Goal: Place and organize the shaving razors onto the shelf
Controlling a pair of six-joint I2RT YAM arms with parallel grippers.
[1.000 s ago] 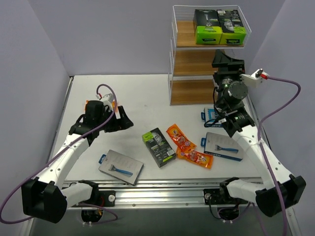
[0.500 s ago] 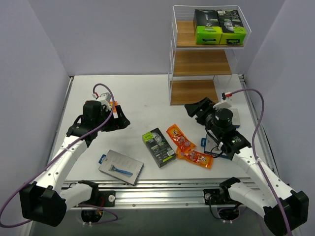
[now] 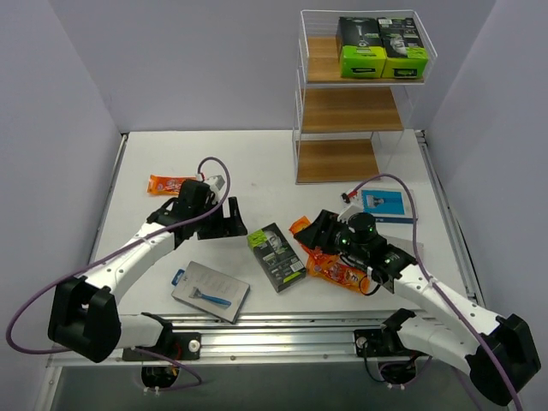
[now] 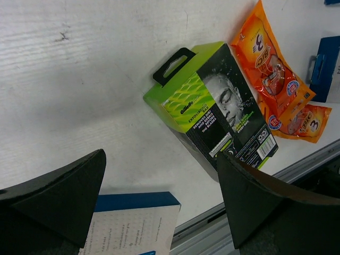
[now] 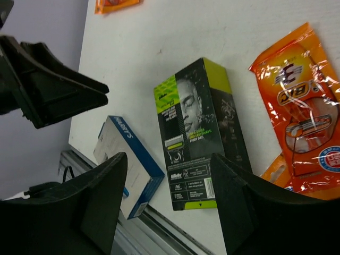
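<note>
Since the left hand (image 3: 228, 224) and the right hand (image 3: 318, 224) both hover open and empty on either side of the black-and-green box (image 3: 276, 256) lying on the desk (image 3: 257, 163), well apart from the shelf (image 3: 351, 110), I'd worry they collide reaching for it, or the right one snags the orange packets (image 3: 344, 276) beside it.

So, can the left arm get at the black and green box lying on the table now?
Probably yes. The left pincer is open and hovers just beside the black and green box, which lies flat with nothing on top. The right pincer is close too.
</note>
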